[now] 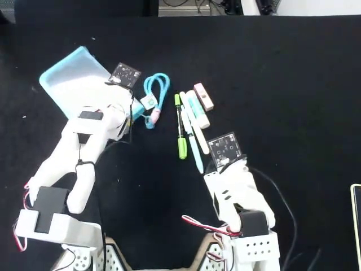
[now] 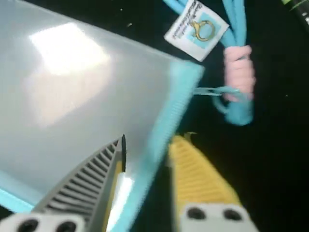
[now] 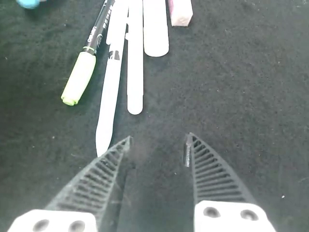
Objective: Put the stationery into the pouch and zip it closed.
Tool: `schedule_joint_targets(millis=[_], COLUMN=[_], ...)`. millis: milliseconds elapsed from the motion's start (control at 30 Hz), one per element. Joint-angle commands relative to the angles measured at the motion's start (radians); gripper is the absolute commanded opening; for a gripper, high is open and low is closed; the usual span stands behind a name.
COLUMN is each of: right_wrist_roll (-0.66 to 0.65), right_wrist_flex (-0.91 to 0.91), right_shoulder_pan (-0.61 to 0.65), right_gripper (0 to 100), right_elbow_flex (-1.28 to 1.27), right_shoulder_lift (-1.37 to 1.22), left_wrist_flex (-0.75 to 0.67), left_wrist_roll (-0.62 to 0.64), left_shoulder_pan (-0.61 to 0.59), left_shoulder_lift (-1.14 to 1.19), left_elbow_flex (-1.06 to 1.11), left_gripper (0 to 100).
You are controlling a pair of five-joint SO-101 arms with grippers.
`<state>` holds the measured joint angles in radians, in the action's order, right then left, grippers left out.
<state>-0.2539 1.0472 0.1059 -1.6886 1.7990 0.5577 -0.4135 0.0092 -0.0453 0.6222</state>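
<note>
A translucent light-blue pouch (image 1: 73,79) lies at the back left. My left gripper (image 2: 150,145) is open, its jaws astride the pouch's blue zip edge (image 2: 166,130) near the corner where the zip pull (image 2: 212,90) sticks out. In the middle of the table lies a row of stationery: a green-capped highlighter (image 3: 84,63), two slim white pens (image 3: 110,96), a thicker white marker (image 3: 155,26) and a pink eraser (image 3: 179,12). My right gripper (image 3: 157,145) hovers open over the black cloth just short of the pen tips, with nothing between its fingers.
A coiled blue cord (image 1: 157,96) with a pink wrap and a white tag (image 2: 195,26) lies between the pouch and the pens. A yellow-edged object (image 1: 356,214) sits at the table's right edge. Black cloth (image 1: 282,84) covers the table.
</note>
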Motion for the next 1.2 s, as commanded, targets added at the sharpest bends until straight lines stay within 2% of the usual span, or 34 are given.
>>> schedule_joint_targets(millis=[0, 133, 233, 367, 467, 567, 700, 767, 967, 1033, 1167], right_wrist_roll=[-0.003, -0.005, -0.005, -0.005, -0.005, -0.005, -0.005, -0.005, -0.005, -0.005, -0.005], right_wrist_flex=[0.005, 0.005, 0.005, 0.005, 0.005, 0.005, 0.005, 0.005, 0.005, 0.005, 0.018], right_shoulder_pan=[0.009, 0.009, 0.009, 0.008, 0.011, 0.011, 0.009, 0.008, 0.008, 0.008, 0.009], right_gripper=[17.2, 17.2, 17.2, 17.2, 17.2, 17.2, 17.2, 17.2, 17.2, 17.2, 17.2], right_elbow_flex=[0.004, 0.004, 0.004, 0.004, 0.004, 0.004, 0.004, 0.004, 0.004, 0.004, 0.004], right_shoulder_lift=[0.093, 0.093, 0.093, 0.093, 0.093, 0.094, 0.093, 0.093, 0.093, 0.093, 0.094], left_wrist_flex=[0.074, 0.147, 0.25, 0.374, 0.382, 0.278, 0.11, -0.005, -0.417, -0.465, -0.439], left_wrist_roll=[0.04, 0.227, 0.311, 0.341, 0.319, 0.262, 0.275, 0.353, 0.64, 0.674, 0.683], left_shoulder_pan=[0.047, 0.045, 0.056, 0.048, 0.035, 0.035, 0.018, -0.021, -0.091, -0.094, -0.094], left_shoulder_lift=[-0.017, -0.054, -0.137, -0.284, -0.37, -0.388, -0.338, -0.301, -0.095, -0.005, 0.189], left_elbow_flex=[0.007, 0.005, 0.018, 0.019, 0.01, 0.013, 0.01, 0.01, -0.008, -0.068, -0.239], left_gripper=[4, 3, 3, 3, 3, 5, 22, 26, 23, 23, 23])
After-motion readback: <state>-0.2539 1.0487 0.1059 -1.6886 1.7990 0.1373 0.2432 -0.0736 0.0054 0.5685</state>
